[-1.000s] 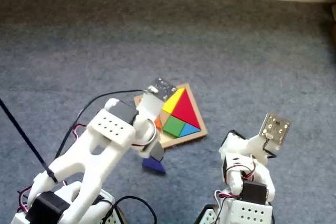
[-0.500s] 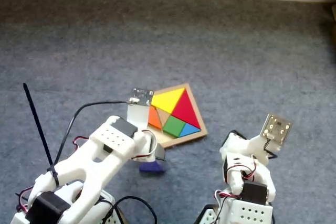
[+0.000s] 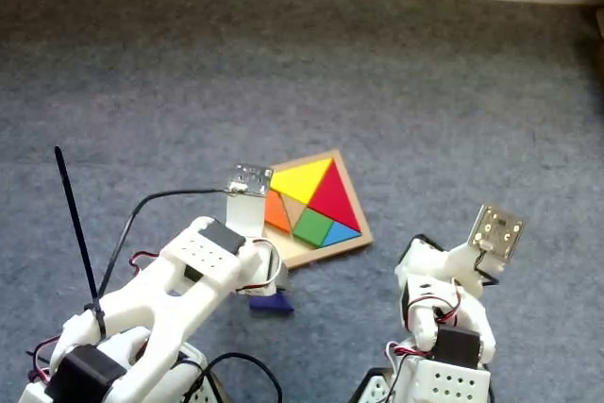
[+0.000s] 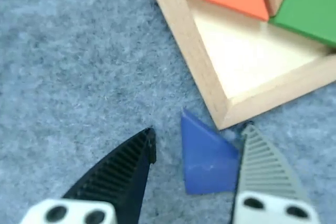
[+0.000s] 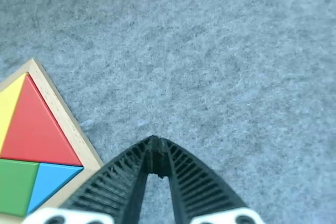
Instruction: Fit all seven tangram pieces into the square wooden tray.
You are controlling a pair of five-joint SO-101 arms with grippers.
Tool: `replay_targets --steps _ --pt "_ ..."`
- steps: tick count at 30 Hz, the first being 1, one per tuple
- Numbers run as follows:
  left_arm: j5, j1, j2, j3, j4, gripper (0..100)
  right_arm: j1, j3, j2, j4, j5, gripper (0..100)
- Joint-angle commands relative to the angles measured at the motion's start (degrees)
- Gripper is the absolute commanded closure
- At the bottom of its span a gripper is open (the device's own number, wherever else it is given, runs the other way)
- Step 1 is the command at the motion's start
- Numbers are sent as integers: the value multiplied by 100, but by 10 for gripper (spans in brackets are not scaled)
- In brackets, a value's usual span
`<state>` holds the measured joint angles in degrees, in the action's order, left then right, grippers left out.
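Now: left gripper (image 4: pixel 198 130) low over carpet (image 3: pixel 425 92), jaws spread either side of dark-blue piece (image 4: pixel 206 161) | piece flat on carpet, just beside corner of wooden tray (image 4: pixel 185 51), outside it | that tray corner bare | tray holds 6 coloured pieces: yellow (image 3: pixel 300 179), red (image 3: pixel 332 197), orange (image 3: pixel 276 213), tan, green (image 3: pixel 311 226), light-blue (image 3: pixel 341 231) | right gripper (image 5: pixel 156 149) over carpet beside tray, jaws pressed together.
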<state>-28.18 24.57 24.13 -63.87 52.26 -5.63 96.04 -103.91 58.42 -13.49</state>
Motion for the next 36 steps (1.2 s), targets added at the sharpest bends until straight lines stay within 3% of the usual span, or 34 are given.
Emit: replay_targets --steps 1,7,17,20,26,29,36 --pt "-18 66 145 40 -79 875 -66 558 -66 -145 62 994" --pt "413 -365 198 66 -53 970 -66 558 -66 -154 62 994" --pt "1776 -2308 198 497 44 994 -57 567 -66 -154 62 994" --pt "2101 -2396 198 1059 730 993 -57 567 -66 -154 62 994" --pt "2365 -2141 198 2686 3077 992 -57 567 -66 -154 62 994" --pt "3763 -2141 189 2932 3182 992 -57 567 -66 -154 62 994" --pt "7991 -2097 180 2774 3191 993 -57 567 -66 -154 62 994"
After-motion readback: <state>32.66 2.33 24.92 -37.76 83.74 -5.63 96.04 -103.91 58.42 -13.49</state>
